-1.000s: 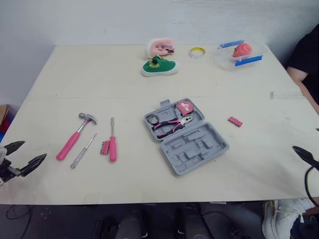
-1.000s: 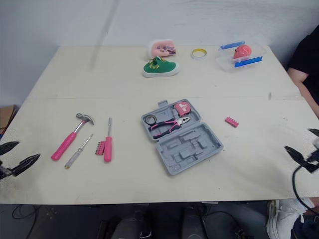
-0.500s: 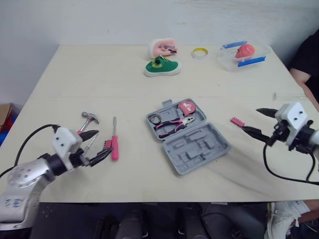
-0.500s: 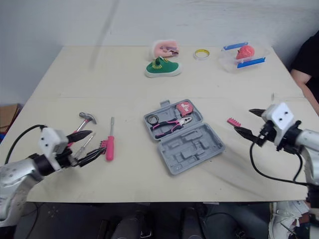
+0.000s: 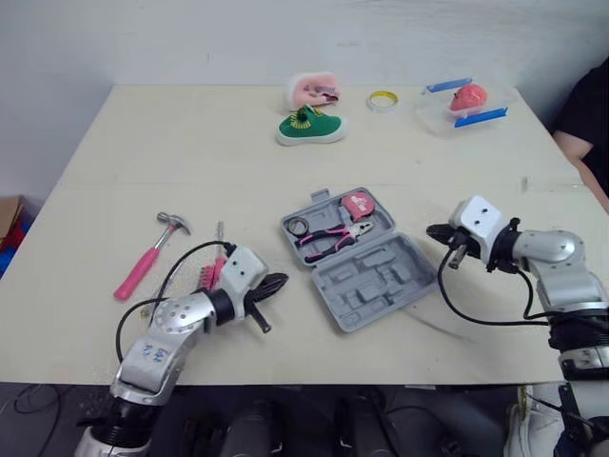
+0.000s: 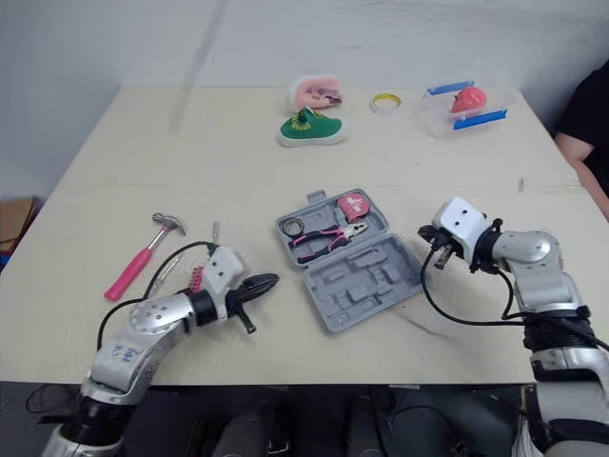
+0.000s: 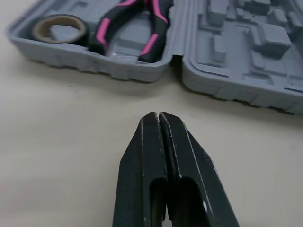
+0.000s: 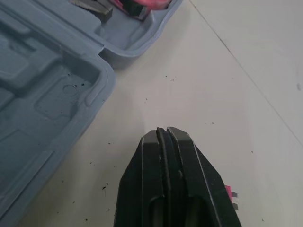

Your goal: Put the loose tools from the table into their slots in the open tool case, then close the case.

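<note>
The grey tool case (image 5: 381, 281) lies open mid-table, with pink-handled pliers (image 5: 333, 236), a pink tape measure (image 5: 354, 203) and a tape roll (image 5: 295, 227) in its far half. A pink-handled hammer (image 5: 145, 268) lies to the left. The pink screwdriver (image 5: 218, 264) and pink bit holder (image 5: 202, 276) are partly hidden behind my left arm. My left gripper (image 5: 281, 280) is shut and empty, pointing at the case's left side (image 7: 118, 71). My right gripper (image 5: 430, 229) is shut and empty by the case's right edge (image 8: 94, 90), over a pink bit strip (image 8: 229, 191).
At the table's far side stand a green shoe (image 5: 306, 127), a pink item (image 5: 309, 90), a yellow tape ring (image 5: 383, 99) and a clear container (image 5: 463, 100) holding a red object. A person's arm (image 5: 585, 124) shows at the right edge.
Both arms swung in from the table's outer edges toward the case. Both grippers went from open to shut, holding nothing.
</note>
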